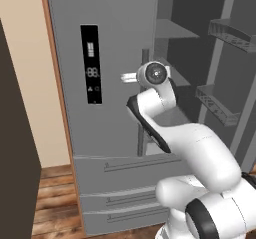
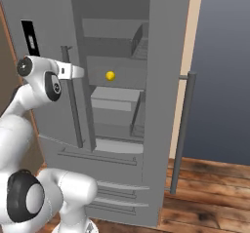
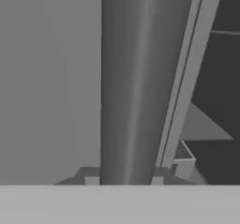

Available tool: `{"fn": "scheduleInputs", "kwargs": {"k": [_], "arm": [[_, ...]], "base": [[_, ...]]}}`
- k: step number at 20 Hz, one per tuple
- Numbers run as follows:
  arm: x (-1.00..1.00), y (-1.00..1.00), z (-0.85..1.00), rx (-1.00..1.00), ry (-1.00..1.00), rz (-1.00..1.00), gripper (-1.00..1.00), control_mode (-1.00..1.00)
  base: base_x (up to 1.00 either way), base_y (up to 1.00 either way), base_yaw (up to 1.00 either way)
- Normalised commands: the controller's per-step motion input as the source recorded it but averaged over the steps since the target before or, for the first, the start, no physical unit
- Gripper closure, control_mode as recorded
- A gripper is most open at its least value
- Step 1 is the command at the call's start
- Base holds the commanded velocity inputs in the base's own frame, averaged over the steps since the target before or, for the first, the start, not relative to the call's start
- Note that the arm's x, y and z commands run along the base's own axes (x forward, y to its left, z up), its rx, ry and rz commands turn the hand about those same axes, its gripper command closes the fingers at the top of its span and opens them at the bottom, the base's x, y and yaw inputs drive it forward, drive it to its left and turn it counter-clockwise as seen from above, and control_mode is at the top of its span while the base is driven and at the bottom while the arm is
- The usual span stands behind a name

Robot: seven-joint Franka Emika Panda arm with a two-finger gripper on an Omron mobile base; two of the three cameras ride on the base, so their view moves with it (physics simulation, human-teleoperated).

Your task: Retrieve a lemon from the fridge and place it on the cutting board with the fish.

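A lemon (image 2: 110,75) sits alone on a middle shelf (image 2: 117,83) inside the fridge (image 2: 49,12), well back from the opening and clear of the drawer-like bin (image 2: 115,105) below it, where an arm coming in from the front should be able to reach it. The right-hand door (image 2: 161,105) stands swung wide, its long bar handle (image 2: 181,129) facing the room, which is why the fruit can be seen at all from the right base view. The left door (image 1: 105,73), bearing the black display panel (image 1: 90,63), looks closed or nearly so.

The robot's gripper (image 3: 124,178) is clamped narrow around the left door's upright handle (image 3: 131,87): the hand view looks straight along that grey bar, with a finger tip (image 3: 91,180) showing at each side of its base. From the left base view, the wrist (image 1: 152,74) is pressed up against the same handle (image 1: 145,55), the arm (image 1: 200,153) folded close in front of the fridge.

That hold suggests the step in hand is opening the second door for more room to reach in, not yet going for the fruit. The lemon remains untouched, so the carrying to the board and fish is all still ahead. A pull along the door's swing looks to be called for; a skewed tug could slip the fingers off the smooth bar.
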Motion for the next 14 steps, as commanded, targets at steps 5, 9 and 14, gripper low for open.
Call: {"fn": "scheduleInputs", "kwargs": {"k": [5,9,14], "arm": [[-0.75,0.59,0.00,-0.06,0.04,-0.16,1.00,-1.00],[-0.88,0.74,0.00,-0.09,0.18,-0.21,1.00,-1.00],[-0.85,0.75,0.00,-0.08,0.23,-0.26,1.00,-1.00]], "base": [[0.00,0.00,0.00],[0.00,0.00,0.00],[0.00,0.00,0.00]]}}
